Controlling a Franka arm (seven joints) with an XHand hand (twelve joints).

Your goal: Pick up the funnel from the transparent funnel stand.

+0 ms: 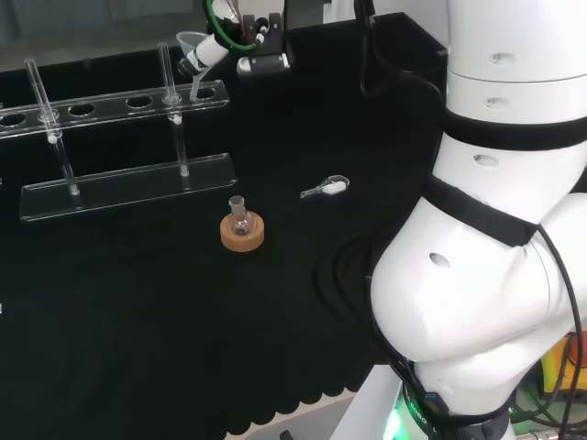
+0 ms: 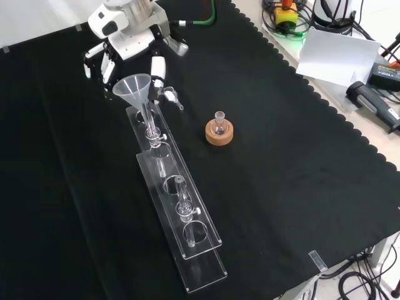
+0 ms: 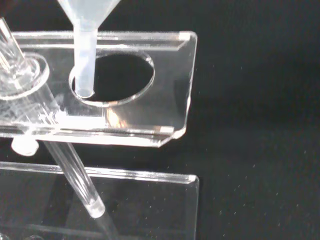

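A clear funnel [image 1: 191, 41] hangs over the end hole of the transparent funnel stand [image 1: 110, 104]. In the front view the funnel [image 2: 132, 84] leans a little, and its stem runs down to the stand's top shelf [image 2: 209, 234]. The wrist view shows the funnel stem [image 3: 84, 55] with its tip level with the rim of the hole in the shelf [image 3: 170, 85]. The hand [image 2: 128, 40] is right behind the cone, with fingers curled at both sides of it. In the head view a white finger of the hand [image 1: 209, 50] touches the cone.
A small round flask on a cork ring [image 1: 242, 229] stands on the cloth in front of the stand, also visible in the front view [image 2: 219, 131]. A small scoop with white powder [image 1: 326, 188] lies to its right. Two upright glass rods [image 1: 171, 73] join the stand's shelf and base.
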